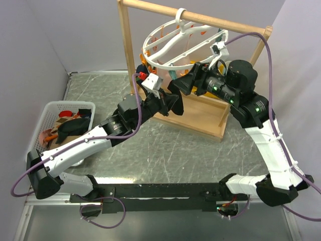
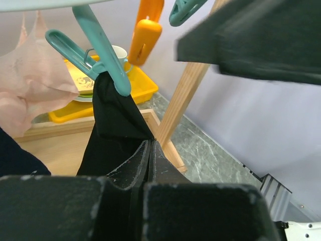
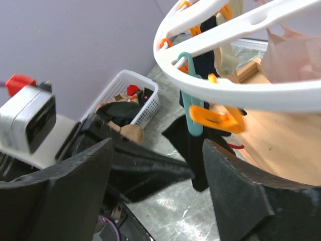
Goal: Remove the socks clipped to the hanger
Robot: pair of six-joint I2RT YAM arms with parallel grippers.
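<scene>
Looking down from above, the left pincer [image 1: 165, 101] is up under the white ring hanger [image 1: 168, 50], which hangs by its hook from the wooden rail [image 1: 225, 22]. Its jaws are pressed together on a black sock [image 1: 176, 106] that dangles right at its tip. The right pincer [image 1: 183, 83] sits just across that sock, nose to nose with the left one, close below the ring. Well to the left of the left pincer stands a white basket [image 1: 50, 108] with more socks [image 1: 75, 123] piled in it. From the left wrist, the left pincer [image 2: 150, 146] is shut tight on the black sock [image 2: 113, 120]. Directly above it a teal clip [image 2: 100, 55] bites the sock's top edge, an orange clip [image 2: 143, 35] hangs just beyond, and pale pink fabric [image 2: 25, 85] hangs off to its left. From the right wrist, the right pincer [image 3: 158, 145] has both fingers [image 3: 241, 191] spread wide, gripping nothing. The hanger [image 3: 220, 95] arcs above and ahead of it, carrying a teal clip [image 3: 189, 113] and an orange clip [image 3: 215, 118]. The black sock [image 3: 193, 150] drops straight ahead between the fingers, and the basket [image 3: 125, 83] lies further off to the left.
</scene>
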